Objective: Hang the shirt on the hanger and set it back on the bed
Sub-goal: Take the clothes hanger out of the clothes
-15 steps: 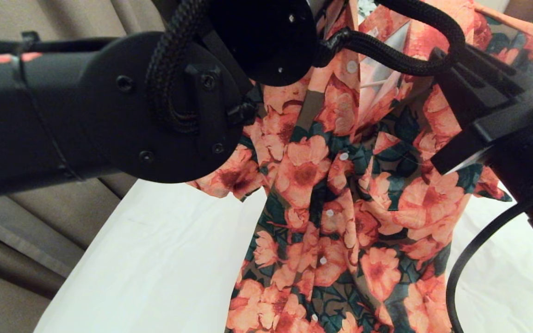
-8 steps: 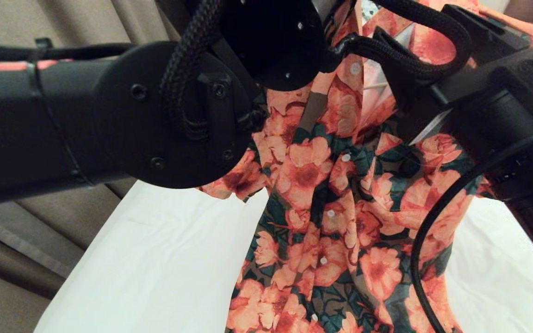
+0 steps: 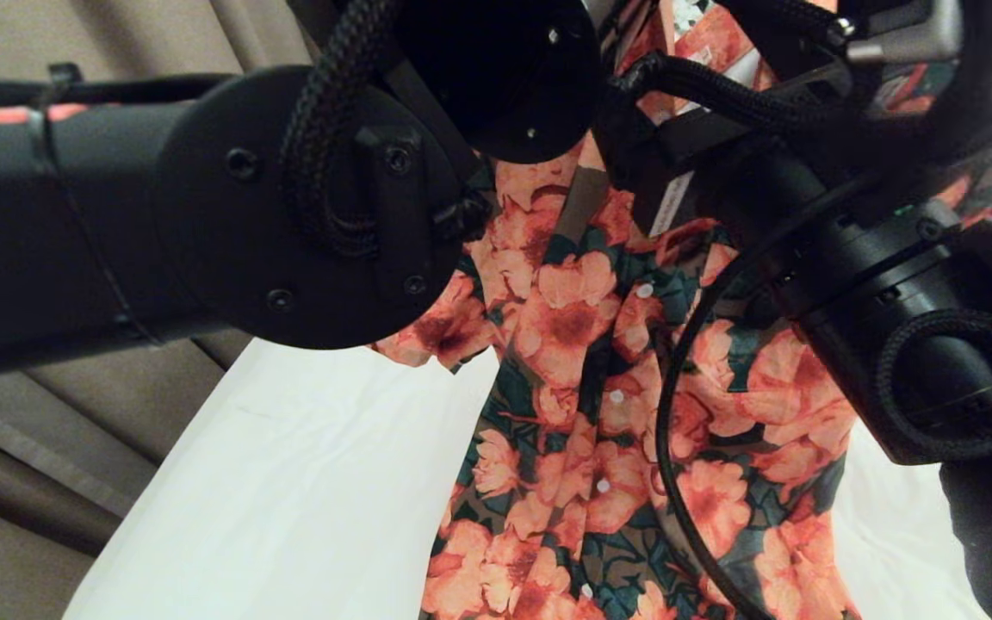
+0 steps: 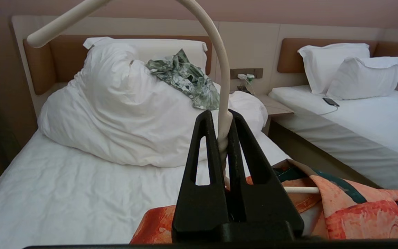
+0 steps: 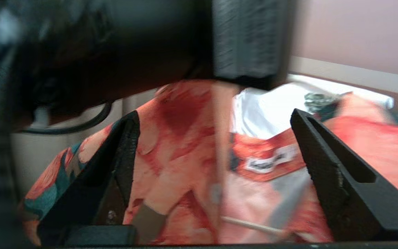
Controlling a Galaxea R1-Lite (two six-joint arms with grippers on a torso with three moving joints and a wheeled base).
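Observation:
The flowered shirt (image 3: 582, 344) hangs in the air over the bed's white sheet (image 3: 289, 482), with my two arms in front of its collar. My left gripper (image 4: 219, 116) is shut on the twisted neck of the cream hanger (image 4: 216, 52), just below its hook. The shirt's shoulder (image 4: 340, 207) drapes over a hanger arm below the fingers. My right gripper (image 5: 215, 114) is open and faces the open collar and its label (image 5: 264, 162). Cloth lies between the two fingers (image 5: 126, 138) without being pinched. A thin hanger bar (image 5: 250, 224) shows inside the shirt.
A bunched white duvet (image 4: 116, 114) lies at the bed's head, with a green leaf-print garment (image 4: 185, 77) on it. A nightstand (image 4: 275, 109) and a second bed (image 4: 358, 131) with a phone (image 4: 330, 101) stand beside it. Beige curtain (image 3: 74, 430) flanks the bed.
My right arm has swung left and up across the shirt's front, toward the collar. The left arm and the hanging shirt have barely shifted.

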